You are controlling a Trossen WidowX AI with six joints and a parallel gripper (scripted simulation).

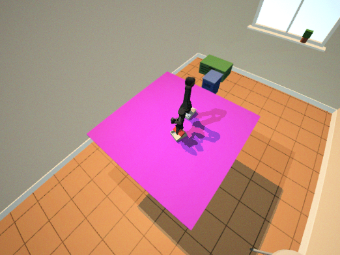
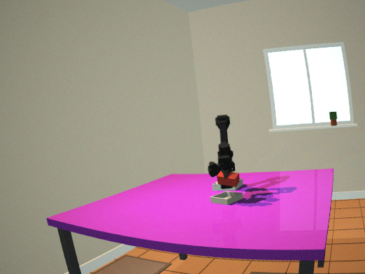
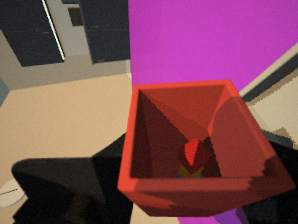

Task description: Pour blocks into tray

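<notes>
My gripper (image 1: pixel 178 129) (image 2: pixel 226 175) (image 3: pixel 174 125) is shut on the red, square-mouthed cup (image 1: pixel 180 132) (image 2: pixel 228 179) (image 3: pixel 175 185), with dark fingers at its two sides. The cup is off the table and tilted well over, above the tray area. In the wrist view its mouth is visible. A red block (image 3: pixel 191 151) lies deep inside, with a yellow block (image 3: pixel 188 174) and a bit of blue beside it. The shallow pale tray (image 1: pixel 176 136) (image 2: pixel 218 200) stands on the table. In the top view the cup and gripper hide part of it; in the exterior view its visible inside shows no blocks.
The arm stands on the magenta table (image 1: pixel 146 136) (image 2: pixel 150 213), with a pale box-like piece (image 1: pixel 189 114) (image 2: pixel 217 187) by its base, behind the tray. A green cabinet (image 1: pixel 216 63) and a blue bin (image 1: pixel 212 81) stand on the floor beyond the table.
</notes>
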